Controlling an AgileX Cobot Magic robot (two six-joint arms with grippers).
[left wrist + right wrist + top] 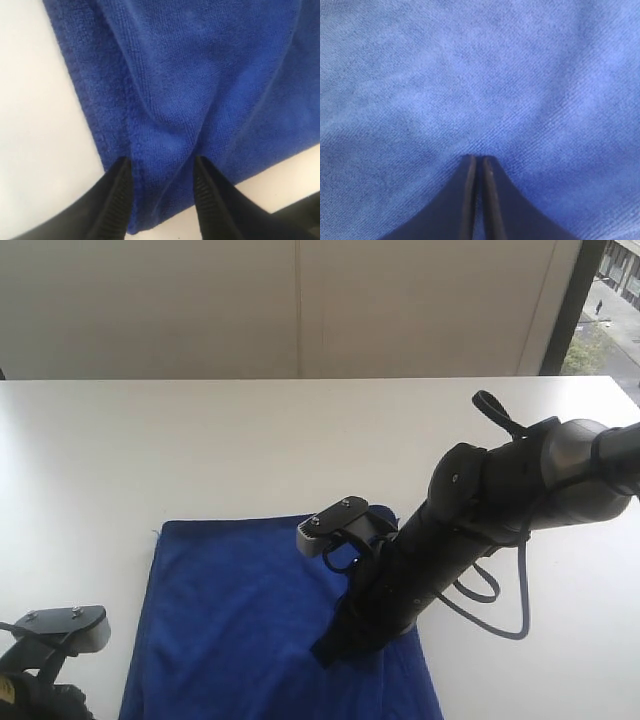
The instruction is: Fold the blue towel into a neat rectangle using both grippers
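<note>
Towel (230, 620) is lying spread on the table (200, 440). Right gripper (477, 159) is reaching down onto the towel, well inside its edges, jaws almost together and tips touching the cloth; whether any is pinched I cannot tell. Left gripper (160, 165) is sitting at the towel's edge, jaws apart, straddling a raised wrinkle.
</note>
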